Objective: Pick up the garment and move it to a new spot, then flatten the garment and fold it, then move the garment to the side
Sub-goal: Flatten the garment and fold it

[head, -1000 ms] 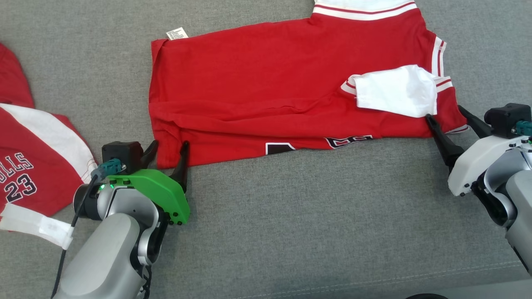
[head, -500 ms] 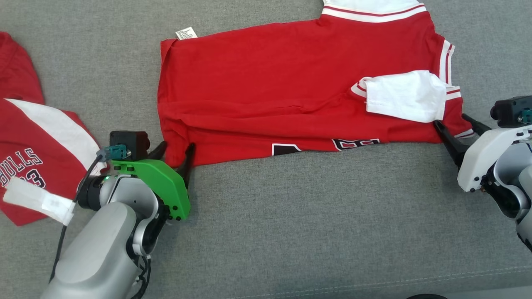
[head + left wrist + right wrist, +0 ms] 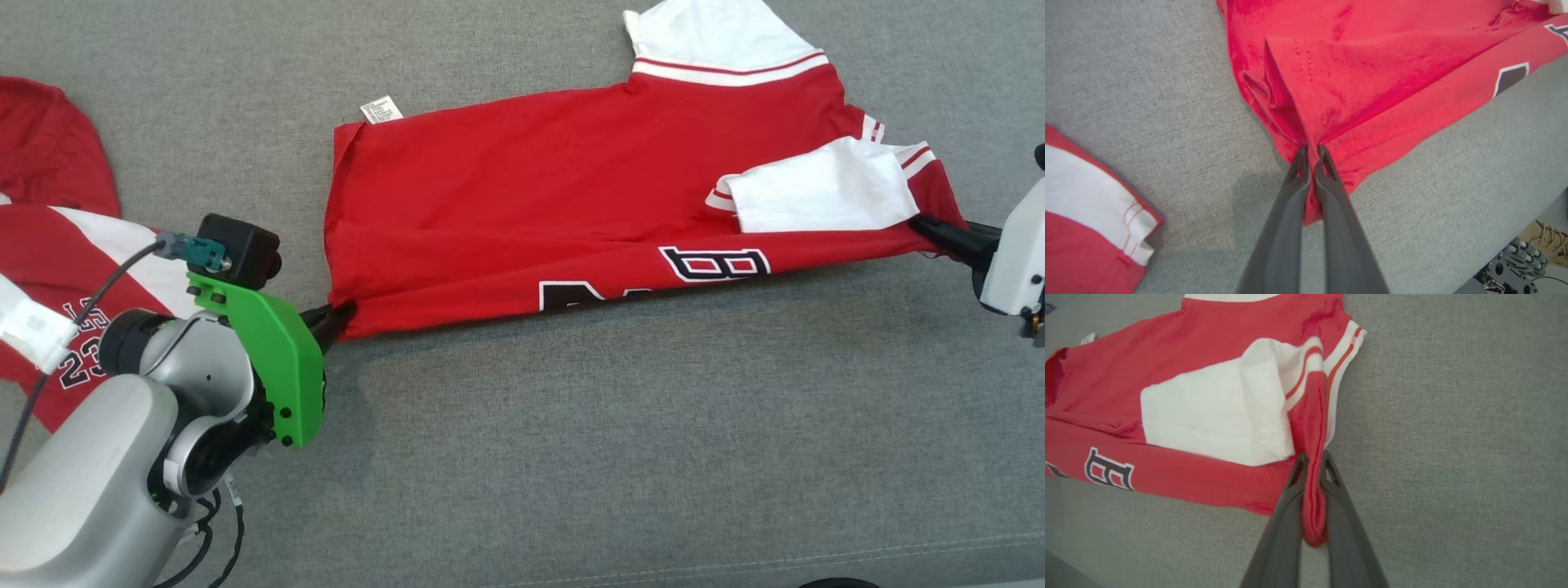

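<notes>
As left wrist shows, pinched garment (image 3: 1372, 81), shoe (image 3: 1546, 241)

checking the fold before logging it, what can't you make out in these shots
Lettering on the shirt, head view: partly folded under.
Tag print, head view: too small.
Second shirt, head view: cut by the left edge, partly behind the left arm.
Boot, left wrist view: cut by the right edge.
</notes>
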Robot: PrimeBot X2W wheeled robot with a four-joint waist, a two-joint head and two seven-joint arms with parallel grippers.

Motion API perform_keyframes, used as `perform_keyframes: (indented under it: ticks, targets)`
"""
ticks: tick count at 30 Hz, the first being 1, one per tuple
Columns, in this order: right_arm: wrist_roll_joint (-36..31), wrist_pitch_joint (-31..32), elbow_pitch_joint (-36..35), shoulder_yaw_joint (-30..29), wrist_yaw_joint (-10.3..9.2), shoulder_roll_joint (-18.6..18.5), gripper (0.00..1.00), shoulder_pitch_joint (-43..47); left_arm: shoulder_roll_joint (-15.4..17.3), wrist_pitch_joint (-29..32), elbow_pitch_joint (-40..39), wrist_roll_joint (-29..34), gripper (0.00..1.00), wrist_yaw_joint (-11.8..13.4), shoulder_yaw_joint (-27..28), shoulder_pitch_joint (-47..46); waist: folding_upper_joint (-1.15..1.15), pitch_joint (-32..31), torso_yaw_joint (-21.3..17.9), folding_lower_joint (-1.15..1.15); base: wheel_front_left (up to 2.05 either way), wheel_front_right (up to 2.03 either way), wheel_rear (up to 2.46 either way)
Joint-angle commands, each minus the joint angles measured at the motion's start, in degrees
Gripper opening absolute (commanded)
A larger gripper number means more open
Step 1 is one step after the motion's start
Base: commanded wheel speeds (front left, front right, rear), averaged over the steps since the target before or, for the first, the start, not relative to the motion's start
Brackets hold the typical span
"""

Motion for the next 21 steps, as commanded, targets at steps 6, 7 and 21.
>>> perform_keyframes:
  ticks: [6,7,21]
  targets:
    - [4.19,6.25,-5.64,-3.50,-0.12,-4.06,0.00,4.92,4.37,1.38,-12.94,-3.13,0.00,4.71,2.10,7.99,0.00,-1.00,-1.07,-0.01,0.00,0.00,0.00]
    - [4.28,5.71,-6.48,-3.88,-0.12,-4.22,0.00,6.65,4.41,0.68,-14.20,-3.03,0.00,5.41,2.05,9.99,0.00,-0.93,-1.17,-0.01,0.00,0.00,0.00]
    - [-2.05,-11.59,-10.82,-10.07,-0.09,-1.52,1.00,25.01,0.92,-13.61,-16.15,-0.27,1.00,11.10,2.10,25.52,0.00,1.09,-1.36,-0.01,0.00,0.00,0.00]
